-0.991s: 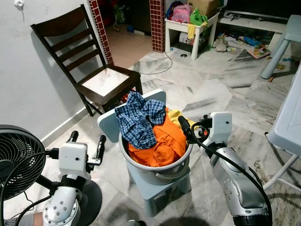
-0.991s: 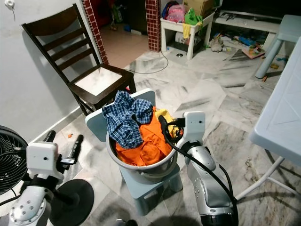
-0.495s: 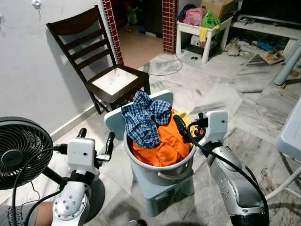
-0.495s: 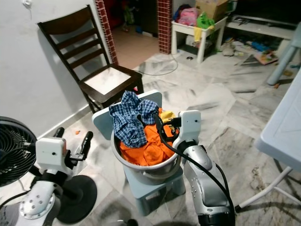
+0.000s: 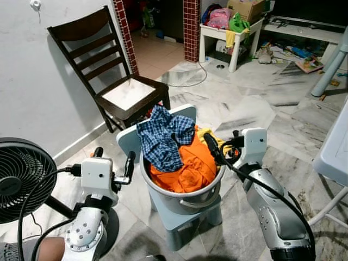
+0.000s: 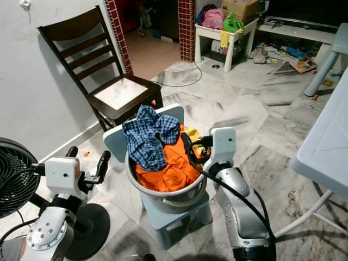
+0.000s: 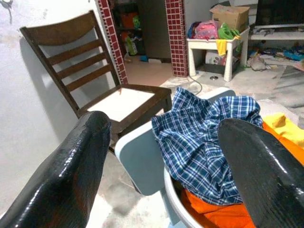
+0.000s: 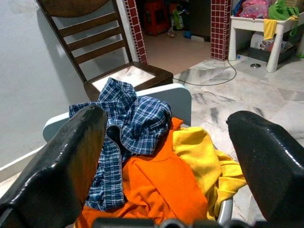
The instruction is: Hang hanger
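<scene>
No writing could be read anywhere, and no hanger could be made out. The left pincer (image 5: 113, 160) hovered spread beside the grey basin (image 5: 182, 200) of clothes on a pale stool (image 5: 187, 220); the right pincer (image 5: 220, 148) stood spread over the orange garment (image 5: 185, 166) and checked shirt (image 5: 160, 138).

A dark wooden chair (image 5: 109, 87) leans against the wall beside a black fan (image 5: 22, 179).

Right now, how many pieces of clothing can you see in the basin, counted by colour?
Blue checked: 1, the shirt on top.
Orange: 1, the garment under it.
Yellow: 1, the cloth at the side.
Total: 3 visible in the basin; more may lie hidden beneath.
</scene>
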Available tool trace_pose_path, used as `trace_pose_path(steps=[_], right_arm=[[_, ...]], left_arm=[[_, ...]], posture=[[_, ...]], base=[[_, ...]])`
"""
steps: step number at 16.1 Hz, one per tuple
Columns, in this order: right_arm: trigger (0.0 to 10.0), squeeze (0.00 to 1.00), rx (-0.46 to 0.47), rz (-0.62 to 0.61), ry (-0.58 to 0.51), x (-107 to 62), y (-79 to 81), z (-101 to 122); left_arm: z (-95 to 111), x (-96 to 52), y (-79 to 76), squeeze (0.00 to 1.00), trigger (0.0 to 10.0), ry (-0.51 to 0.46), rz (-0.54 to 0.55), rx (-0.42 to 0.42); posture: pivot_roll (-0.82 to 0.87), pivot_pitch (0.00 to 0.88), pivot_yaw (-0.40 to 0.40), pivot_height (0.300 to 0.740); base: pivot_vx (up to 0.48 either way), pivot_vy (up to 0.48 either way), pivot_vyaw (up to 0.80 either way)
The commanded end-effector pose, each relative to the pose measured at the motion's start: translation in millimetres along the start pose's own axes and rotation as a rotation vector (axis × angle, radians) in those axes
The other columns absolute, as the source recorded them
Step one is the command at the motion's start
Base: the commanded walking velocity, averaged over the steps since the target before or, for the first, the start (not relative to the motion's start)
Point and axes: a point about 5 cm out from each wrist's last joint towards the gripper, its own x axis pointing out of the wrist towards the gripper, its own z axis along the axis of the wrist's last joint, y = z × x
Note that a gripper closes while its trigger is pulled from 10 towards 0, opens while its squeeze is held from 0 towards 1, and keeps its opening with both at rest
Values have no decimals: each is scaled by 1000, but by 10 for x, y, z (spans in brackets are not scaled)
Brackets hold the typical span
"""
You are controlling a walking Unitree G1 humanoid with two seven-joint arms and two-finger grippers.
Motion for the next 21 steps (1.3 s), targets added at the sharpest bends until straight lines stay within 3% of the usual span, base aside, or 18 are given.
trace_pose_path(steps=[1, 15, 18, 21], right_arm=[[10000, 0, 0, 10, -4, -10, 22, 4], [10000, 0, 4, 51, 15, -19, 87, -54], [10000, 0, 5, 71, 43, -56, 96, -117], [10000, 0, 6, 84, 89, -126, 95, -222]], left_arm=[[-34, 6, 8, 0, 10000, 23, -5, 2], [-50, 11, -25, 0, 10000, 40, -34, -5], [-92, -53, -16, 0, 10000, 76, -7, 17], [-169, -134, 58, 0, 10000, 119, 43, 9]], posture=[[-16, 67, 93, 740], [-1, 58, 95, 740], [11, 56, 94, 740], [19, 55, 84, 740]], base=[[296, 0, 0], [275, 0, 0], [0, 0, 0], [0, 0, 800]])
